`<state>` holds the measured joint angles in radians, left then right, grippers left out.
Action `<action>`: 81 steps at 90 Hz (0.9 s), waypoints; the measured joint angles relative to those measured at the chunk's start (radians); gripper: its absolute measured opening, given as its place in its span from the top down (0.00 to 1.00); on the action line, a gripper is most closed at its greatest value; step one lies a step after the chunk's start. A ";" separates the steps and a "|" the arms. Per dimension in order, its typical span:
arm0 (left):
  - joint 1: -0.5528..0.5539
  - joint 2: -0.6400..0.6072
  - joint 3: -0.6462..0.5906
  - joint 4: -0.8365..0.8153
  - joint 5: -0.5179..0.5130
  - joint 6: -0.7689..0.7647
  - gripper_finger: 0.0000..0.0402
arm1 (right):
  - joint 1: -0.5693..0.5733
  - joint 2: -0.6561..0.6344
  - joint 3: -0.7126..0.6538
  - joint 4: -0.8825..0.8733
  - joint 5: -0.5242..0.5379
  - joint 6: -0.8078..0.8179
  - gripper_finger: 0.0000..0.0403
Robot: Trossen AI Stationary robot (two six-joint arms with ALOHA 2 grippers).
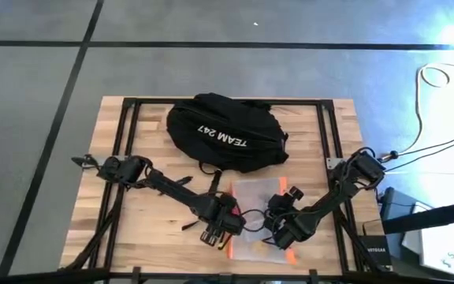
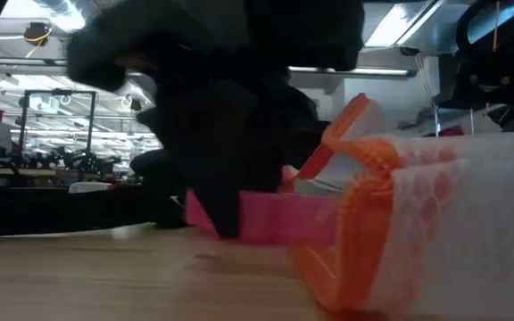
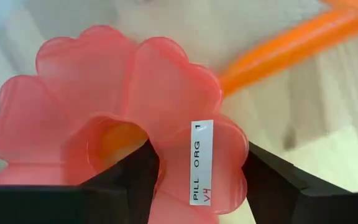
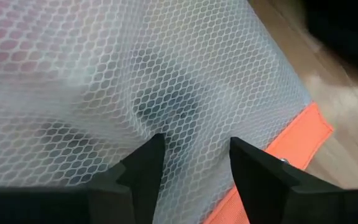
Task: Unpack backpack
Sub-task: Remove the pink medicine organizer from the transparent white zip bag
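Backpack (image 1: 225, 131): one; mesh pouch (image 1: 260, 207): one; pink pill organizer (image 3: 123, 118): one.

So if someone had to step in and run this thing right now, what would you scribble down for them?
Left gripper: shut on the pink pill organizer, low over the table's front edge, beside the mesh pouch.
Right gripper: pressed against the mesh pouch, fingers apart with mesh bunched between them; firm hold not confirmed.
Backpack: at the back of the table, lettering up.
Done: pouch and organizer lie outside the backpack.
Left: set the organizer down; whether anything remains inside the backpack cannot be seen.
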<state>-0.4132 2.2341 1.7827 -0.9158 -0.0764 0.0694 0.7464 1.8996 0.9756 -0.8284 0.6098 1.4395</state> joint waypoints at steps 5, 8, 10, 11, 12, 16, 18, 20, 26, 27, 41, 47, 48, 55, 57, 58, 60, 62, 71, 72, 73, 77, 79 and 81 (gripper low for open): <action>-0.017 -0.001 0.013 -0.046 0.003 -0.020 0.54 | 0.000 0.000 0.000 -0.002 -0.001 0.000 0.59; -0.028 -0.002 0.022 -0.076 0.004 -0.033 0.54 | 0.000 0.000 0.000 -0.002 -0.003 -0.002 0.59; -0.035 -0.002 0.027 -0.100 0.004 -0.039 0.54 | 0.000 0.000 0.000 -0.002 -0.004 -0.004 0.59; -0.040 -0.002 0.030 -0.111 0.004 -0.042 0.54 | 0.000 0.000 0.000 -0.002 -0.004 -0.004 0.59; -0.044 -0.002 0.033 -0.124 0.003 -0.045 0.54 | 0.000 0.000 0.000 -0.002 -0.004 -0.004 0.59; -0.061 -0.002 0.043 -0.170 0.002 -0.057 0.54 | 0.000 0.000 0.000 -0.002 -0.004 -0.004 0.59; -0.070 -0.003 0.047 -0.186 0.002 -0.058 0.54 | 0.000 0.000 0.000 -0.002 -0.004 -0.004 0.59; -0.078 -0.003 0.052 -0.197 -0.001 -0.059 0.54 | 0.000 0.000 0.000 -0.003 -0.004 -0.004 0.59; -0.107 -0.012 0.058 -0.184 -0.020 -0.063 0.54 | 0.000 0.000 0.000 -0.002 -0.003 -0.005 0.59; -0.111 -0.015 0.058 -0.177 -0.023 -0.064 0.54 | 0.000 0.000 0.000 -0.002 -0.002 -0.005 0.59; -0.169 -0.077 0.059 -0.159 -0.039 -0.093 0.54 | 0.000 0.000 0.000 0.001 0.001 -0.005 0.59; -0.189 -0.097 0.059 -0.177 -0.057 -0.117 0.54 | 0.000 -0.001 0.000 0.006 0.002 -0.005 0.59; -0.192 -0.100 0.058 -0.183 -0.060 -0.121 0.54 | 0.000 -0.001 0.000 0.006 0.002 -0.005 0.59; -0.210 -0.122 0.057 -0.222 -0.090 -0.139 0.54 | 0.000 -0.001 0.000 0.008 0.005 -0.005 0.59; -0.214 -0.131 0.057 -0.234 -0.100 -0.143 0.54 | 0.000 -0.001 0.000 0.009 0.006 -0.006 0.59; -0.216 -0.135 0.057 -0.242 -0.104 -0.144 0.54 | 0.000 -0.001 0.000 0.009 0.006 -0.006 0.59; -0.219 -0.145 0.057 -0.257 -0.107 -0.149 0.54 | 0.000 -0.001 0.000 0.009 0.007 -0.006 0.59; -0.221 -0.152 0.057 -0.274 -0.108 -0.155 0.54 | 0.000 -0.001 0.000 0.009 0.008 -0.006 0.59; -0.230 -0.181 0.057 -0.329 -0.119 -0.187 0.54 | 0.000 -0.001 -0.001 0.013 0.008 -0.006 0.59; -0.229 -0.183 0.057 -0.335 -0.123 -0.192 0.54 | 0.000 -0.001 -0.001 0.013 0.008 -0.006 0.59; -0.230 -0.186 0.055 -0.339 -0.127 -0.194 0.54 | 0.000 -0.001 -0.001 0.013 0.008 -0.006 0.59; -0.230 -0.205 0.039 -0.344 -0.143 -0.208 0.54 | 0.000 -0.001 -0.001 0.014 0.010 -0.006 0.59; -0.230 -0.220 0.025 -0.342 -0.151 -0.213 0.54 | 0.000 -0.001 -0.001 0.014 0.011 -0.006 0.59; -0.230 -0.234 0.008 -0.339 -0.157 -0.218 0.54 | 0.000 -0.001 -0.001 0.014 0.012 -0.006 0.59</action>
<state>-0.6431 1.9998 1.7904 -1.2546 -0.2330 -0.1490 0.7464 1.8988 0.9745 -0.8139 0.6220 1.4334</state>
